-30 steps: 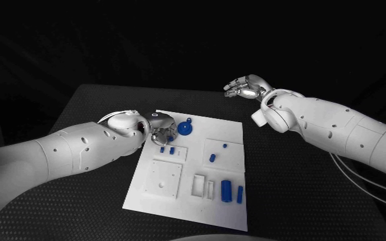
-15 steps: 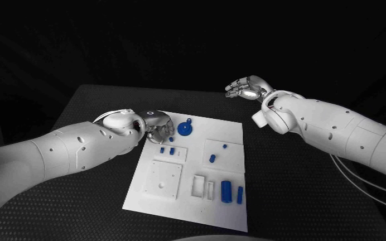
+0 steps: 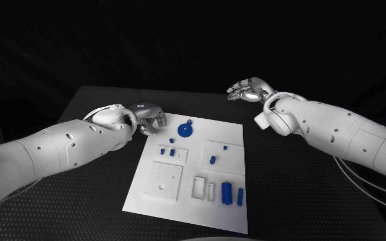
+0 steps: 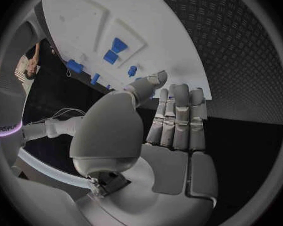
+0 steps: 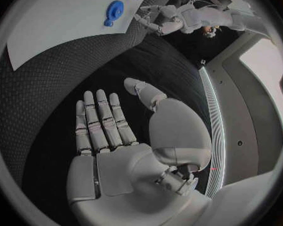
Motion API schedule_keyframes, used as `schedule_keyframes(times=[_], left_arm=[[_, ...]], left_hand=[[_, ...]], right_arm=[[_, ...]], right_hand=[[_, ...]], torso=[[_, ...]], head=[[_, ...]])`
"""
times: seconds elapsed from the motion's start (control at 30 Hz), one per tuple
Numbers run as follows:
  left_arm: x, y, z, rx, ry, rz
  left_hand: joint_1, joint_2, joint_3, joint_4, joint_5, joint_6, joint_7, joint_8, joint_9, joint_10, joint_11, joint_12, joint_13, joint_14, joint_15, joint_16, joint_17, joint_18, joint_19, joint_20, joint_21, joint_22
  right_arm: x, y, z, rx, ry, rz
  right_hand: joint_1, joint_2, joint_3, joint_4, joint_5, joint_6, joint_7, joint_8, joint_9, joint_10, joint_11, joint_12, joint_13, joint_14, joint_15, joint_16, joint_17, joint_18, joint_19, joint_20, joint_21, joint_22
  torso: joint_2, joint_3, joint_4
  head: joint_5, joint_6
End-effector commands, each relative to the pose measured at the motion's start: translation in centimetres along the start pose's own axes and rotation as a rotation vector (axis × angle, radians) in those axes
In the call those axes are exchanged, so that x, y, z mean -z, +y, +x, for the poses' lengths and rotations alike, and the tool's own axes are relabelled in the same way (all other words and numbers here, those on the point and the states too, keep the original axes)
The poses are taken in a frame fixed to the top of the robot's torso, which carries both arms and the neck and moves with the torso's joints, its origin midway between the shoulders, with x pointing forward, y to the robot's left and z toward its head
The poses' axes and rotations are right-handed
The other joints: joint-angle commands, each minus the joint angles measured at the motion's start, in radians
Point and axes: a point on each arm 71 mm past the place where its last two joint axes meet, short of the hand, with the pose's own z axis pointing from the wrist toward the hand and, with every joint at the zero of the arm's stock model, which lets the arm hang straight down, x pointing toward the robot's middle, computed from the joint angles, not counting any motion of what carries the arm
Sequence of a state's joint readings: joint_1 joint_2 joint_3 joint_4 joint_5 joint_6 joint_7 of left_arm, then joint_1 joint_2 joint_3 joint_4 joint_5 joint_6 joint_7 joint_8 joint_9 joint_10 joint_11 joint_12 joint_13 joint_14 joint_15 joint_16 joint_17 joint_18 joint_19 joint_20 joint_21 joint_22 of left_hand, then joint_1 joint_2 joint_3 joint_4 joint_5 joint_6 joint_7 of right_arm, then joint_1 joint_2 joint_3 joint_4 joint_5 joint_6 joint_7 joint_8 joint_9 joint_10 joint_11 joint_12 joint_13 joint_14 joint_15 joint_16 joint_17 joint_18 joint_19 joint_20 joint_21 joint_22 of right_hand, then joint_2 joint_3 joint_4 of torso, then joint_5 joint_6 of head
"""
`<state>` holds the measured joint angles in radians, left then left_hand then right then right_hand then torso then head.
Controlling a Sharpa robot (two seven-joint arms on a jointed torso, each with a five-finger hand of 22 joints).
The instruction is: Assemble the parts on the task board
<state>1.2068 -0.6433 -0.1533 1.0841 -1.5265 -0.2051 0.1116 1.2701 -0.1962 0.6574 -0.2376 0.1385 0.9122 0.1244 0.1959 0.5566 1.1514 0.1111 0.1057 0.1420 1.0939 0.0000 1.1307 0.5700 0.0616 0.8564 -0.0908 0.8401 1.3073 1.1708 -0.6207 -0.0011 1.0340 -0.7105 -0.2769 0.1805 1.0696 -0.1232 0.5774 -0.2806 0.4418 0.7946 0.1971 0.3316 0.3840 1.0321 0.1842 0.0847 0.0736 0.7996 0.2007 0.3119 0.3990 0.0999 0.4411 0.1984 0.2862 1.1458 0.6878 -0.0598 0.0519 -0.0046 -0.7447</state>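
Textured black table bears flat white task board; both silver hands empty, fingers apart.

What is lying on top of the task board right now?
Small blue parts and a round blue disc lie on the task board. The left hand covers its far left corner.

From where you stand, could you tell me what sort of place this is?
Probably a robot test bench in a lab: a black textured table carries a white task board with small blue parts, and both silver hands, left hand and right hand, hold nothing.
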Motion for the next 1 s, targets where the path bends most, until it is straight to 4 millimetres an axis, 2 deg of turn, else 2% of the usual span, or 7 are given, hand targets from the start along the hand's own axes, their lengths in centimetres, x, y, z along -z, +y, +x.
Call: schedule_keyframes(times=[0.03,0.17,0.33,0.43,0.7,0.83,1.0], left_arm=[[0.1,0.1,-1.0,0.146,-0.053,-0.014],[0.8,0.9,-2.4,0.375,-0.117,-0.046],[1.9,1.4,-3.8,0.659,-0.242,-0.061],[2.6,1.4,-4.1,0.817,-0.294,-0.057],[3.7,0.3,-4.2,1.057,-0.309,0.008],[3.9,-0.1,-4.2,1.133,-0.320,0.008],[4.0,-0.3,-4.2,1.169,-0.325,0.009]], left_hand=[[-0.004,0.004,-0.001,0.007,0.007,0.012,0.005,0.009,0.002,0.012,-0.005,0.007,0.001,-0.008,-0.006,-0.003,-0.003,0.027,-0.002,-0.001,0.004,0.022],[-0.006,0.005,-0.001,0.008,0.006,0.013,0.006,0.010,0.002,0.013,-0.005,0.008,0.001,-0.012,-0.006,-0.007,-0.005,0.026,-0.005,-0.002,0.004,0.022],[-0.100,0.007,-0.055,0.068,-0.004,0.041,0.020,0.038,0.013,0.119,-0.051,0.088,0.037,-0.003,-0.047,-0.005,-0.008,0.023,0.004,-0.017,0.011,0.020],[-0.119,0.003,-0.080,0.074,-0.023,0.041,0.017,0.046,0.017,0.106,-0.048,0.101,0.046,-0.021,-0.045,-0.024,-0.019,0.015,-0.010,-0.022,0.000,0.015],[-0.118,0.012,-0.086,0.074,-0.025,0.035,0.019,0.053,0.019,0.078,-0.039,0.112,0.054,-0.041,-0.035,-0.060,-0.039,-0.001,-0.033,-0.024,-0.025,0.008],[-0.121,0.014,-0.090,0.072,-0.025,0.032,0.019,0.057,0.019,0.061,-0.032,0.116,0.058,-0.056,-0.028,-0.088,-0.053,-0.011,-0.048,-0.025,-0.044,0.003],[-0.122,0.015,-0.090,0.070,-0.022,0.029,0.020,0.061,0.020,0.039,-0.023,0.118,0.060,-0.075,-0.017,-0.126,-0.071,-0.022,-0.066,-0.021,-0.069,-0.005]], right_arm=[[0.3,0.2,0.4,0.133,0.048,-0.039],[1.1,0.2,1.4,0.310,0.122,-0.085],[2.1,0.1,2.6,0.452,0.186,-0.132],[2.7,-0.3,3.2,0.548,0.226,-0.144],[4.2,-0.7,5.0,0.724,0.262,-0.190],[4.8,-0.6,6.4,0.815,0.271,-0.221],[5.3,-0.7,7.6,0.872,0.297,-0.227]], right_hand=[[0.012,0.001,0.003,-0.003,-0.013,0.015,0.000,0.008,0.002,0.026,-0.008,0.012,0.002,0.024,-0.008,0.012,0.006,0.018,0.024,-0.001,-0.002,0.000],[0.017,0.003,0.004,-0.005,-0.025,0.024,-0.001,0.012,0.003,0.044,-0.016,0.021,0.003,0.050,-0.020,0.027,0.014,0.028,0.050,-0.003,0.001,-0.001],[0.036,-0.003,0.006,-0.008,-0.095,0.052,-0.012,0.023,0.005,0.112,-0.049,0.053,0.014,0.140,-0.067,0.078,0.050,0.069,0.152,-0.008,0.016,-0.016],[0.049,-0.004,0.004,-0.008,-0.109,0.060,-0.020,0.023,0.003,0.122,-0.052,0.050,0.012,0.200,-0.099,0.104,0.079,0.099,0.229,-0.006,0.021,-0.033],[0.059,-0.015,-0.012,-0.009,-0.225,0.106,-0.034,0.039,0.008,0.195,-0.082,0.074,0.022,0.367,-0.175,0.177,0.147,0.162,0.416,-0.017,0.080,-0.031],[0.061,-0.020,-0.014,-0.009,-0.258,0.126,-0.044,0.044,0.009,0.224,-0.094,0.080,0.026,0.438,-0.202,0.208,0.178,0.162,0.492,-0.042,0.109,-0.025],[0.060,-0.037,-0.003,-0.006,-0.285,0.145,-0.051,0.044,0.008,0.244,-0.102,0.078,0.027,0.475,-0.217,0.240,0.206,0.162,0.549,-0.065,0.124,-0.024]], torso=[[0.000,0.0004,-0.0007],[0.000,0.0013,-0.0021],[-0.001,0.0023,-0.0026],[-0.001,0.0011,-0.0027],[-0.006,0.0011,0.0012],[-0.009,0.0005,0.0003],[-0.014,0.0000,0.0014]], head=[[0.000,0.003],[-0.007,0.011],[-0.023,0.017],[-0.031,0.018],[-0.040,0.017],[-0.043,0.019],[-0.043,0.017]])
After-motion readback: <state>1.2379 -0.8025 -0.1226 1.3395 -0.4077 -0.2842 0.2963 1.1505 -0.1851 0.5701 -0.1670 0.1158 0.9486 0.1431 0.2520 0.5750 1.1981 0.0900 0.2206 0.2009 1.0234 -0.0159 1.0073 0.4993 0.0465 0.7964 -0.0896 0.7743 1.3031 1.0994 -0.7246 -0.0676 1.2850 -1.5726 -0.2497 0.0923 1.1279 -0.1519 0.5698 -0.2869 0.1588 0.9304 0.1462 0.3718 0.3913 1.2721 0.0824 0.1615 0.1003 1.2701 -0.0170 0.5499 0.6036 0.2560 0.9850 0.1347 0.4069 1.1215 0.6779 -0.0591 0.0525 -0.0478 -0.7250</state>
